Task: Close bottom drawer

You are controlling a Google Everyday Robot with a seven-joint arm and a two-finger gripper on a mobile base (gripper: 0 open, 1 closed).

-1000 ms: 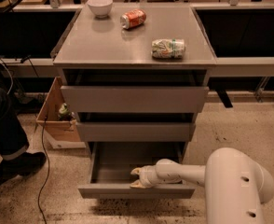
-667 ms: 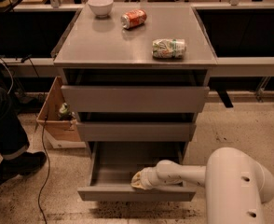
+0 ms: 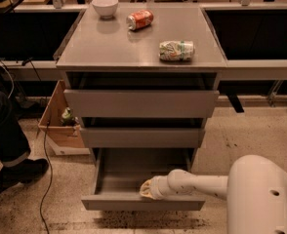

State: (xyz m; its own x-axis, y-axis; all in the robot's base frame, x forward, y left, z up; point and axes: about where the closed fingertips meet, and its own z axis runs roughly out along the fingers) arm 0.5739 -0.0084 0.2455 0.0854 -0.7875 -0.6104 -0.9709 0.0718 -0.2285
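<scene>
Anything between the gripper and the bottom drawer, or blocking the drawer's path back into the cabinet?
Nothing visible. The gripper sits at the bottom drawer, by the front panel's top edge. No objects show in the open part of the drawer.

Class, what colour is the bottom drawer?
Grey bottom drawer, camera view; gripper at its front edge.

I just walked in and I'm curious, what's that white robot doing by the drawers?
The robot's arm reaches low, with its claw at the front edge of the bottom drawer. That drawer is pulled open and not yet pushed in. A bowl and two cans sit on the cabinet top.
</scene>
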